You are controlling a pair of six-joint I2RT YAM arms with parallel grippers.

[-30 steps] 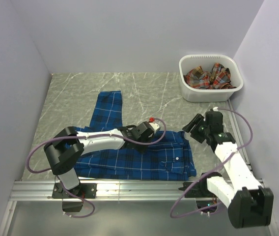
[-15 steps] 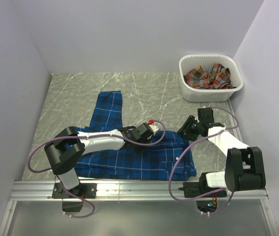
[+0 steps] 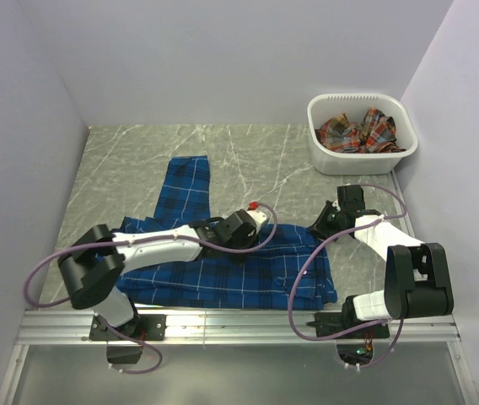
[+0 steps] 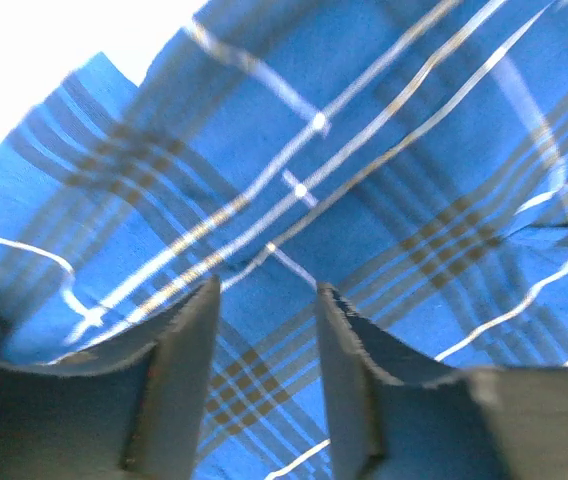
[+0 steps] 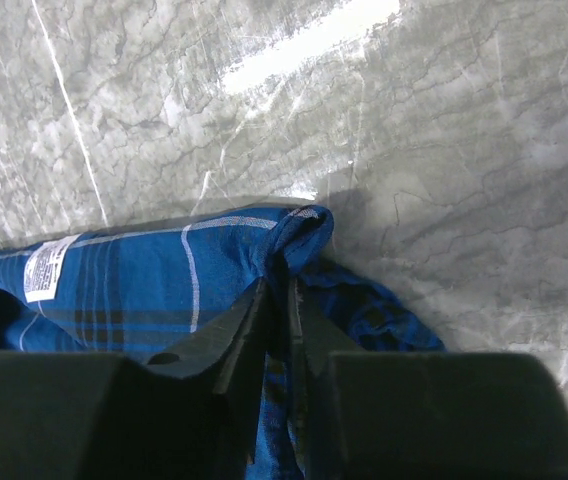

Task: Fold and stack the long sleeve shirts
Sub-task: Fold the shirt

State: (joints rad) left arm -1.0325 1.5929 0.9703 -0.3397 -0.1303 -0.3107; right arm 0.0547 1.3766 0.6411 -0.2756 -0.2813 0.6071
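Blue shirt [image 3: 239, 278] by the counter's [image 3: 138, 160] near edge: my right pincer [image 5: 277, 290] clamps its right end, my left pincer [image 4: 267, 292] hangs released over it; I'd draw it taut, slowly.

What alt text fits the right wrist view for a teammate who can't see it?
The right gripper is nearly shut, pinching a raised fold at the edge of the blue plaid shirt. A white label shows on the cloth at left, and the grey marble table fills the upper part of the view.
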